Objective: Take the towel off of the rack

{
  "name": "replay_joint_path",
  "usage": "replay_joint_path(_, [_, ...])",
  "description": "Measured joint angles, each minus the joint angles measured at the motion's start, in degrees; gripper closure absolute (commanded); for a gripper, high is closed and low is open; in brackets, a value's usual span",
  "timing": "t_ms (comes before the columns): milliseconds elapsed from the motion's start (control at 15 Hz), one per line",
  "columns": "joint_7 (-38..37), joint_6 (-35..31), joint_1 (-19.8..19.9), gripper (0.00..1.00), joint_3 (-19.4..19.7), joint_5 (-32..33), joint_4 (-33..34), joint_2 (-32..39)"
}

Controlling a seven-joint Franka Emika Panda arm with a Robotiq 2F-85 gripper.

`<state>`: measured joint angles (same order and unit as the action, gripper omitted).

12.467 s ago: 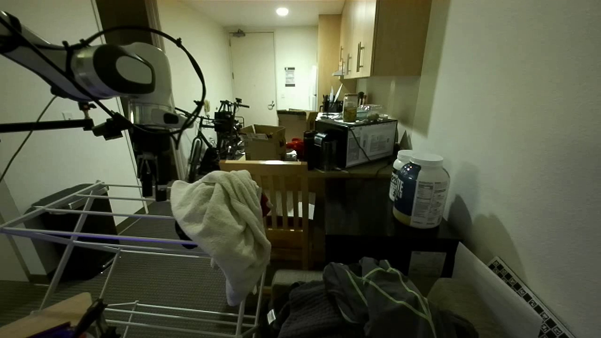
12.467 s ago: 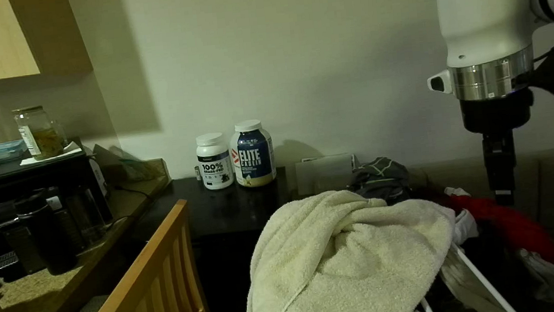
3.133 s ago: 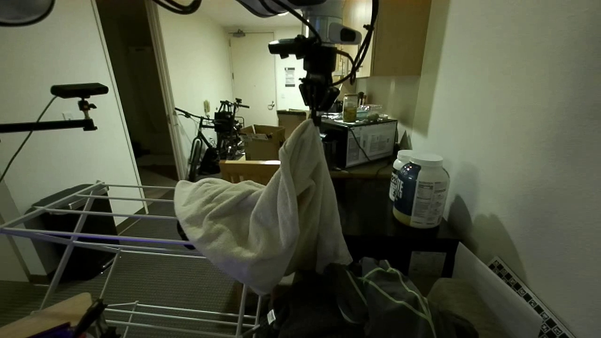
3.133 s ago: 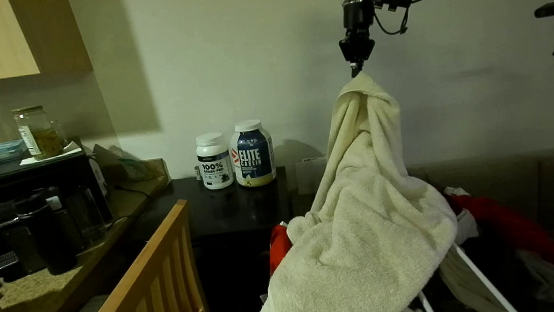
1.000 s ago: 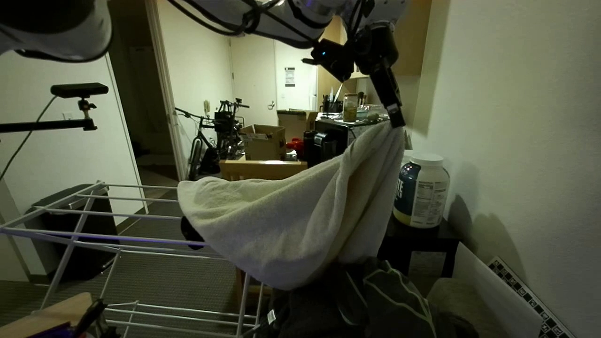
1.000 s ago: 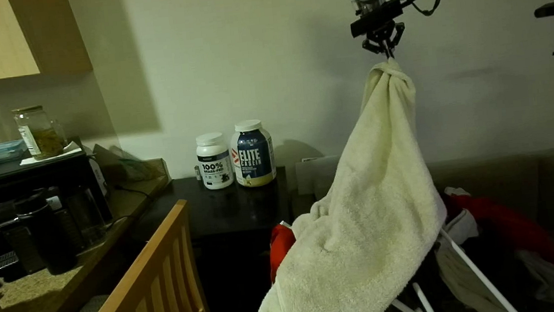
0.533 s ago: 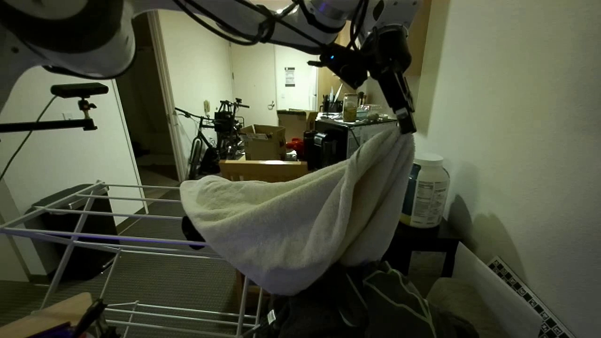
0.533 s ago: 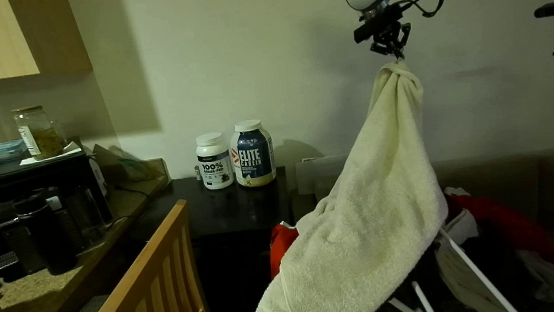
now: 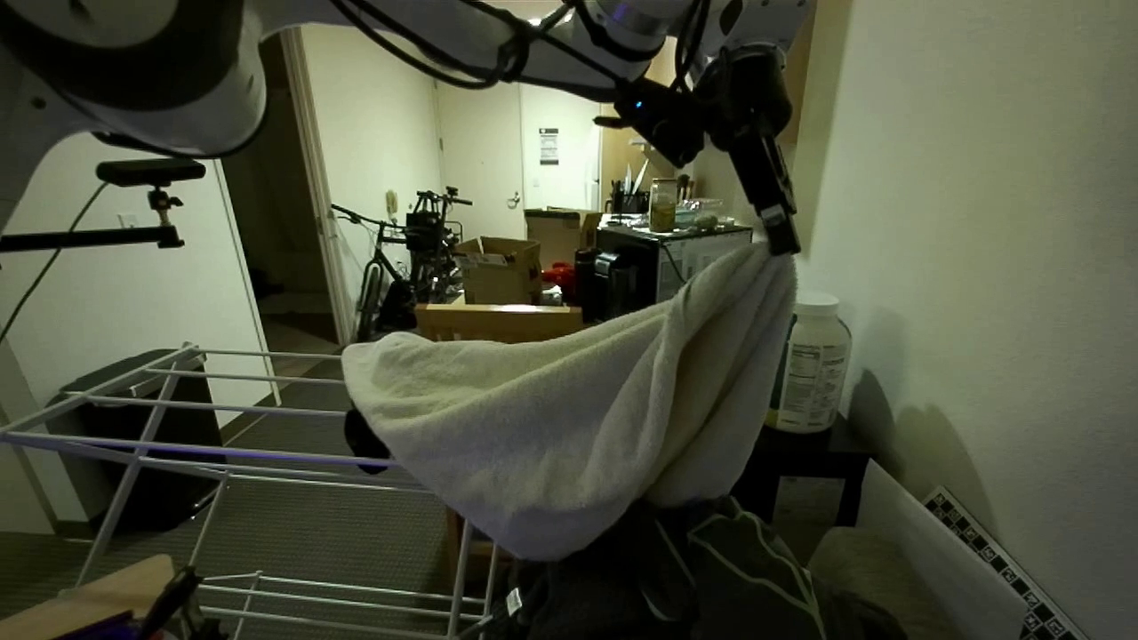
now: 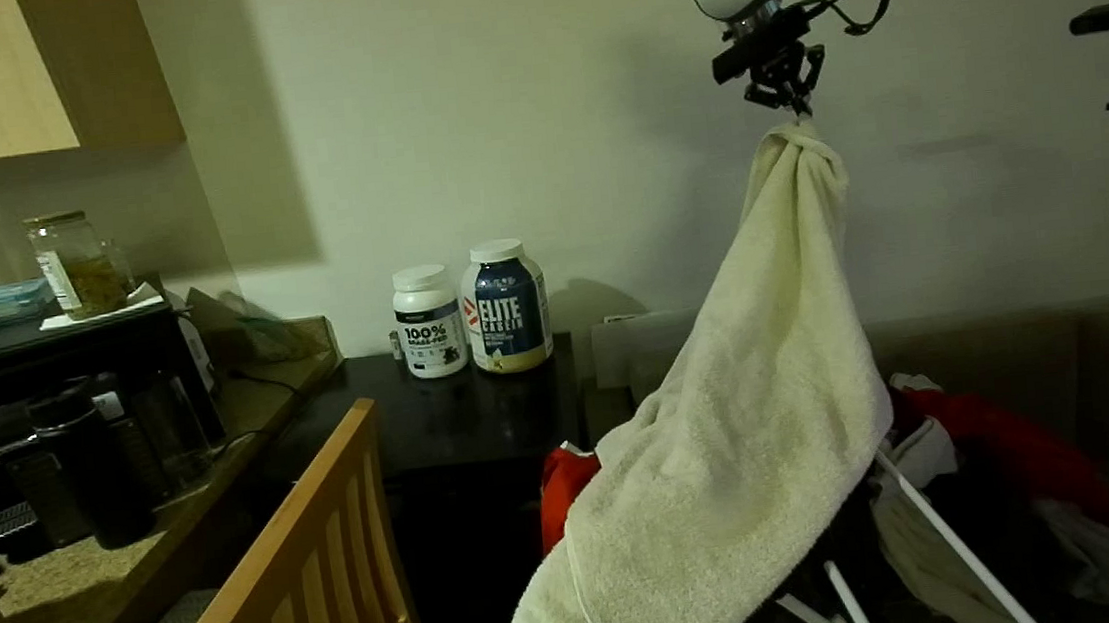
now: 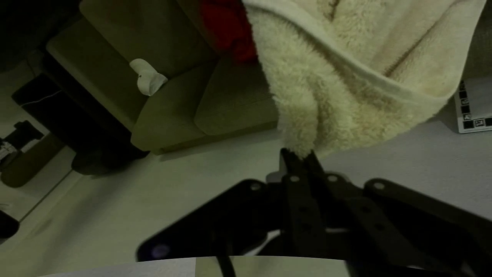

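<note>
The cream towel (image 9: 551, 427) is stretched between the white wire rack (image 9: 267, 455) and my gripper (image 9: 781, 249). Its lower part still lies over the rack's end, and its middle sags beside it. In an exterior view the raised corner of the towel (image 10: 769, 353) hangs from the gripper (image 10: 801, 115), above a white bar of the rack (image 10: 956, 542). The wrist view shows the fingertips of my gripper (image 11: 301, 156) pinched on the edge of the towel (image 11: 346, 88). Where the towel touches the rack is hidden under its folds.
A wooden chair (image 10: 369, 488) stands beside the towel. Two tubs, one a blue-labelled tub (image 10: 506, 306), sit on a black table near the wall. Dark clothes (image 9: 711, 569) are heaped below the towel. A sofa (image 11: 169, 115) shows in the wrist view.
Earlier the gripper was empty and the towel lay draped on the rack. Since gripping it, the gripper has carried its corner away from the rack towards the wall, moving only slightly in the last half second.
</note>
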<state>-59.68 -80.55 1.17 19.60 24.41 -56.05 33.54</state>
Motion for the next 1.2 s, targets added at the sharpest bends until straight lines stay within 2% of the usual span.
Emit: replay_joint_path(1200, [-0.02, 3.13, 12.93, 0.99, 0.92, -7.76, 0.47, 1.05])
